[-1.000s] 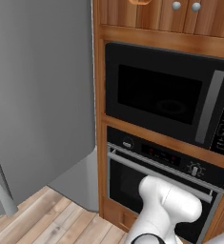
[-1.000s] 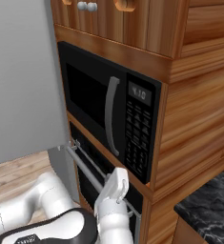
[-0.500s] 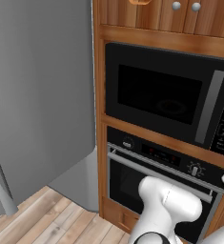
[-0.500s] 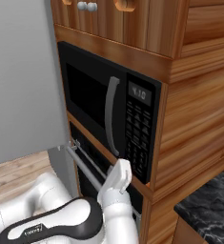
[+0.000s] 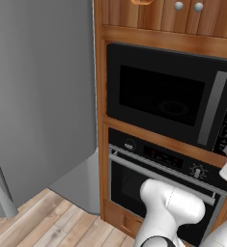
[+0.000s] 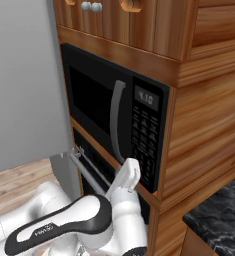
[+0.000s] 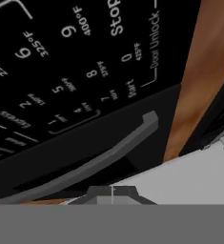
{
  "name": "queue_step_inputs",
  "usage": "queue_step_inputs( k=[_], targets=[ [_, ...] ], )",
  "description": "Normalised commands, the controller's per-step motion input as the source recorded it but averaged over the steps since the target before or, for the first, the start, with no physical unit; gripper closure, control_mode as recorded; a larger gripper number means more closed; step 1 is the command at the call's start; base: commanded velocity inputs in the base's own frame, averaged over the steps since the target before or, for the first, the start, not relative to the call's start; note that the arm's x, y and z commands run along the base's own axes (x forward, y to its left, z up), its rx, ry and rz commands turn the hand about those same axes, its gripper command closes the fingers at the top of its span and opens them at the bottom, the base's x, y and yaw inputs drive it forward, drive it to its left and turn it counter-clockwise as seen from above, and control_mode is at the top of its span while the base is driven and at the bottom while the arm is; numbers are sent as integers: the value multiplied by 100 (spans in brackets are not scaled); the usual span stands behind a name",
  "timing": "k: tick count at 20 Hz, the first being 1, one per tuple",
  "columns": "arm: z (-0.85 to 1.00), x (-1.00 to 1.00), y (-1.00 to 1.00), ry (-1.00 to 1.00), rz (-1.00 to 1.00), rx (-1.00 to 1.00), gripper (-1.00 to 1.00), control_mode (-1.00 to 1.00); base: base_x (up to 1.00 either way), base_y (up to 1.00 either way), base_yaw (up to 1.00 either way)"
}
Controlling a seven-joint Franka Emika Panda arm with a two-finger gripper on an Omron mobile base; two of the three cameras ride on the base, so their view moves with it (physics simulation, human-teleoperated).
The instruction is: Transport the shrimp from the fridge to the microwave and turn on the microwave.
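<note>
The microwave looks shiny black. The cabinet is smooth brown wood. The fridge looks dull grey.

Microwave above oven; fridge left of both; cabinets above microwave.

One microwave was in the wooden cabinet, its door shut, with one grey vertical handle, one keypad and one small display (reading uncertain). Just ahead of the closed fingers, the hand view showed that keypad and one handle bar. One oven sat below the microwave, with two knobs and one horizontal bar handle. One grey fridge stood at the left. Two round grey cabinet knobs showed above.
</note>
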Motion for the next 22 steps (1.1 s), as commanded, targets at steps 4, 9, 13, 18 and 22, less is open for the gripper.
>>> queue_step_inputs(
  k=[4, 9, 13, 18, 22],
  targets=[
    [0, 15, -18, 0, 0, 0, 100, -100, 0, 0, 0],
    [-7, 2, -24, 0, -2, 0, 100, -100, 0, 0, 0],
    [-14, 0, -7, 0, -5, 0, 100, -100, 0, 0, 0],
    [-2, 7, 0, 0, -5, 0, 100, -100, 0, 0, 0],
    [-8, 16, 0, 0, -3, 0, 100, -100, 0, 0, 0]
  ],
)
